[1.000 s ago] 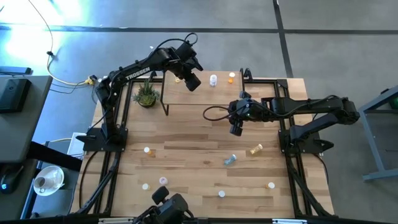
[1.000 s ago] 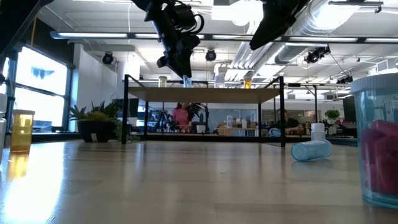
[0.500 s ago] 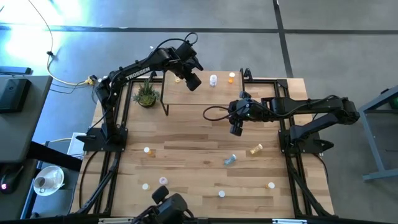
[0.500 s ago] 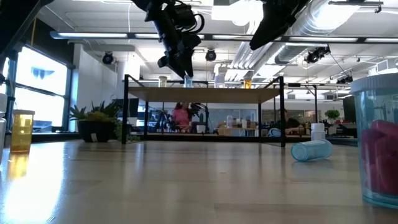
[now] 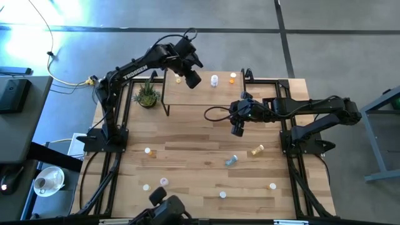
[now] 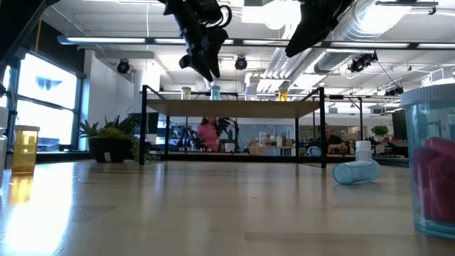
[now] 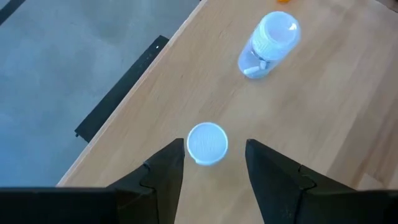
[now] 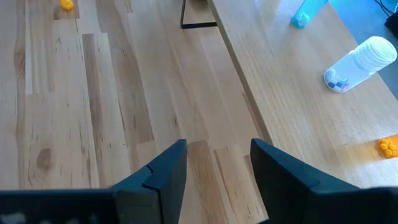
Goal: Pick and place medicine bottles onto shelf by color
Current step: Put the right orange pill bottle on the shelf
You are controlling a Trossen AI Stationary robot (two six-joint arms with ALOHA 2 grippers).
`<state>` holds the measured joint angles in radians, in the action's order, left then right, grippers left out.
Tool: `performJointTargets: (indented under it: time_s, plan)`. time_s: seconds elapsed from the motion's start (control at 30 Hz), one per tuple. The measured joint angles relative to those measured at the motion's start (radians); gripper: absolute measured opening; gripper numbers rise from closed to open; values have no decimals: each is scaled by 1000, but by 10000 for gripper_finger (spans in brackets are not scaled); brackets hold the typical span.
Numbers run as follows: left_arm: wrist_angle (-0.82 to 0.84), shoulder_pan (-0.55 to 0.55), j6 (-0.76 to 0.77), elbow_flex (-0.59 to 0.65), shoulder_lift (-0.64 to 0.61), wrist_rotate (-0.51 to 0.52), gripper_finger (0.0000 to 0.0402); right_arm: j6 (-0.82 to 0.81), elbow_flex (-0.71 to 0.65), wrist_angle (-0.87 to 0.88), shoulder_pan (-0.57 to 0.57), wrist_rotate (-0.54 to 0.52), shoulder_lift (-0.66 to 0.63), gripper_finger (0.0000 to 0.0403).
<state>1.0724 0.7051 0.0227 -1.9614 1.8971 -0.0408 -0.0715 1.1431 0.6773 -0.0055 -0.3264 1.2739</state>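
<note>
My left gripper (image 7: 214, 148) stands open above the far left part of the shelf (image 5: 206, 95). A blue medicine bottle (image 7: 207, 144) with a white cap stands upright on the shelf top just below and between the fingers, and neither finger touches it. In the low view that bottle (image 6: 215, 91) stands below the gripper (image 6: 206, 71). Farther right on the shelf stand a clear white-capped bottle (image 7: 268, 42) and an orange one (image 5: 232, 77). My right gripper (image 8: 217, 147) hangs open over the table, near the shelf's right front corner (image 5: 237, 130).
A potted plant (image 5: 147, 95) stands left of the shelf. Loose bottles are scattered over the near half of the table: a blue one (image 5: 231, 160) and a yellow one (image 5: 256, 150) lying down, and small ones at the left (image 5: 149, 150) and along the front (image 5: 222, 194).
My left gripper has risen straight up from the blue bottle. In the low view its fingertips now stand above the cap. The bottle has stayed upright on the shelf.
</note>
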Motion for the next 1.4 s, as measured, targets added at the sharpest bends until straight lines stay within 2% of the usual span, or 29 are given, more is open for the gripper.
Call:
performJointTargets:
  time_s: [0.27, 0.43, 0.6, 0.73, 0.87, 0.97, 1.1, 1.4]
  plan:
    - [104, -1, -79, -126, 0, 0, 162, -12, 1, 2, 0, 0, -30, 169]
    - [131, -2, -129, -154, -17, 0, 161, -49, 1, 5, 0, -3, -85, 169]
    - [140, -11, -158, -151, -56, -20, 159, -63, 1, 5, 0, -76, -149, 169]
    - [140, -22, -158, -150, -79, -83, 159, -87, 1, 6, 0, -146, -205, 169]
    - [140, -51, -158, -147, -83, -116, 159, -113, 1, 7, 0, -167, -258, 169]
    - [113, -83, -158, -101, -85, -116, 159, -118, 1, 10, 0, -166, -290, 169]
    - [54, -117, -154, 28, -97, -116, 159, -168, 1, 62, 0, -167, -318, 169]
    - [-161, -194, -113, 304, -233, -107, 158, -318, 1, 269, 15, -162, -326, 169]
